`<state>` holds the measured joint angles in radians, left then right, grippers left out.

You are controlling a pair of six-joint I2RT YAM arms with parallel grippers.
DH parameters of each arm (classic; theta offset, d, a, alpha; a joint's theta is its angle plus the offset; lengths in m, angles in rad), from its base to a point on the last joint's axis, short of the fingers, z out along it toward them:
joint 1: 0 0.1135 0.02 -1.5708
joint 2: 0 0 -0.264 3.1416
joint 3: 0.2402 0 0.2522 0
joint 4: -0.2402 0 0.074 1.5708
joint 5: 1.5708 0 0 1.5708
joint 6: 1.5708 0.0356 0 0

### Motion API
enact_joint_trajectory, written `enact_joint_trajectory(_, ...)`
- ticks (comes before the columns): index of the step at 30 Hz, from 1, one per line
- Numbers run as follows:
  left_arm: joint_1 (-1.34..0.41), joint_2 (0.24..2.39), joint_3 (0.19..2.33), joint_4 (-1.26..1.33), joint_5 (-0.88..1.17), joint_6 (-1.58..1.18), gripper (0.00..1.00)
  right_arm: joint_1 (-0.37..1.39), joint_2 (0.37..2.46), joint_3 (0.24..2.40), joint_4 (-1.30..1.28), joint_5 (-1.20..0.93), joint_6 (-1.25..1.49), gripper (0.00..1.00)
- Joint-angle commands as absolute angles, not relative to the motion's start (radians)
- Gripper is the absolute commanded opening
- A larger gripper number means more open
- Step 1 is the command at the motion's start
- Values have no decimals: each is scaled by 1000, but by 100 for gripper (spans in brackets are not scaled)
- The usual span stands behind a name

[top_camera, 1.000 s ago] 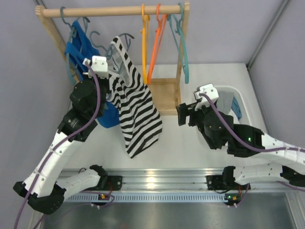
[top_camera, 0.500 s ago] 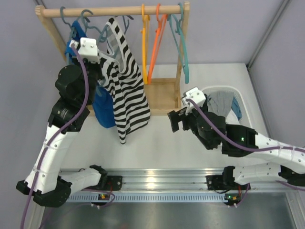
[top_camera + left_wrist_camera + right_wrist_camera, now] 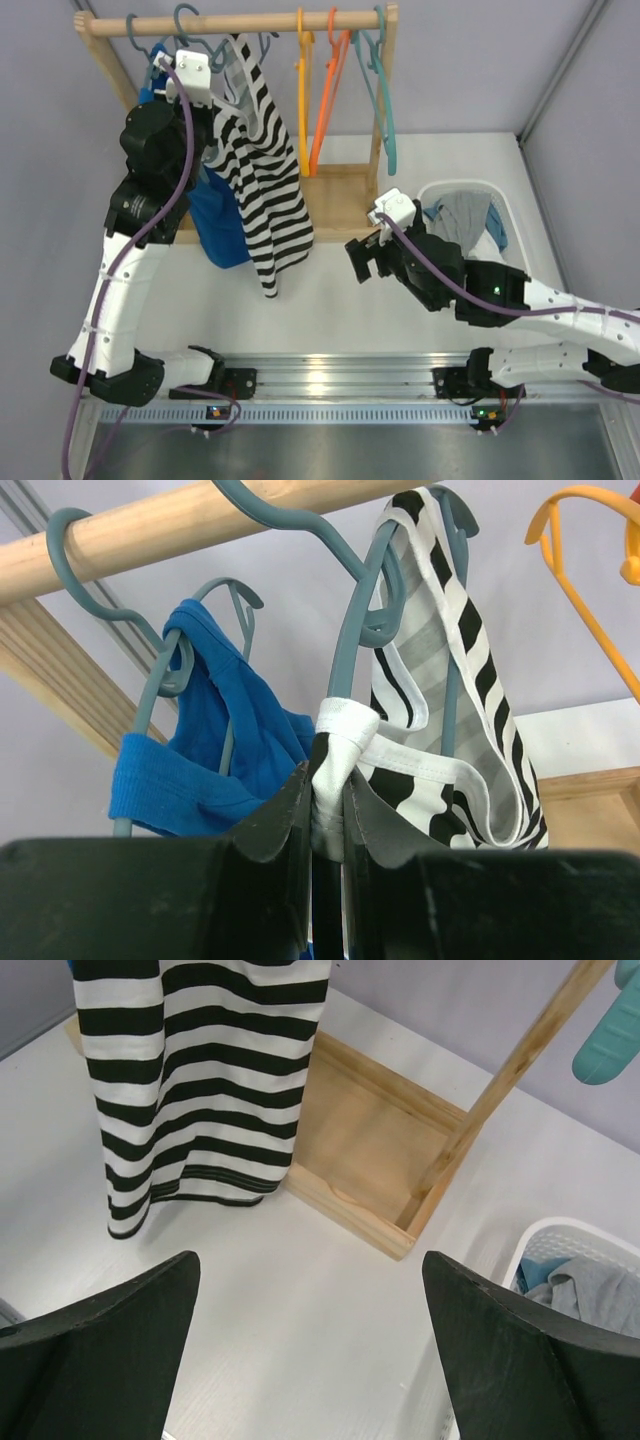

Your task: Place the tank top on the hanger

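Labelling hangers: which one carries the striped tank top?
The blue-grey hanger just right of the one holding the blue top; a strap of the tank top loops over it. The yellow hanger, orange hanger and teal hangers hang bare.

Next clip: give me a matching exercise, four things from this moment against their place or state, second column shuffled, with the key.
Things
1. tank top
2. blue top
3. grey garment
4. right gripper

Place or state
A. lying in the white basket
B. jaws wide apart, holding nothing
C. strap pinched by the left gripper
D. hanging below the left end of the wooden rail

Pairs: 1-C, 2-D, 3-A, 4-B
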<state>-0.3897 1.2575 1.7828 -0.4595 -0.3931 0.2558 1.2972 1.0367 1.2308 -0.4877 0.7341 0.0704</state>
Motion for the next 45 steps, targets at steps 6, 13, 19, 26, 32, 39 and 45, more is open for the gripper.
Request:
enact_joint_trajectory(6, -307, 1304, 1888, -437, -313, 247, 0, 1273, 1040, 1221, -420, 687, 52, 93)
enact_joint_trajectory(13, -239, 1315, 1885, -430, -245, 227, 0, 1259, 1052, 1221, -420, 654, 43, 93)
enact_joint_trajectory(19, -198, 1341, 1919, -443, -210, 212, 0, 1258, 1060, 1213, -416, 637, 57, 93)
enact_joint_trajectory(26, -131, 1370, 1928, -465, -163, 149, 0, 1256, 1055, 1195, -413, 626, 67, 93)
enact_joint_trajectory(32, -107, 1362, 1890, -479, -141, 91, 0, 1255, 1043, 1180, -410, 620, 78, 93)
enact_joint_trajectory(39, -107, 1316, 1812, -468, -133, 37, 0, 1252, 1042, 1175, -411, 614, 83, 93)
enact_joint_trajectory(45, -107, 1269, 1735, -462, -146, 34, 1, 1253, 1045, 1174, -408, 606, 94, 93)
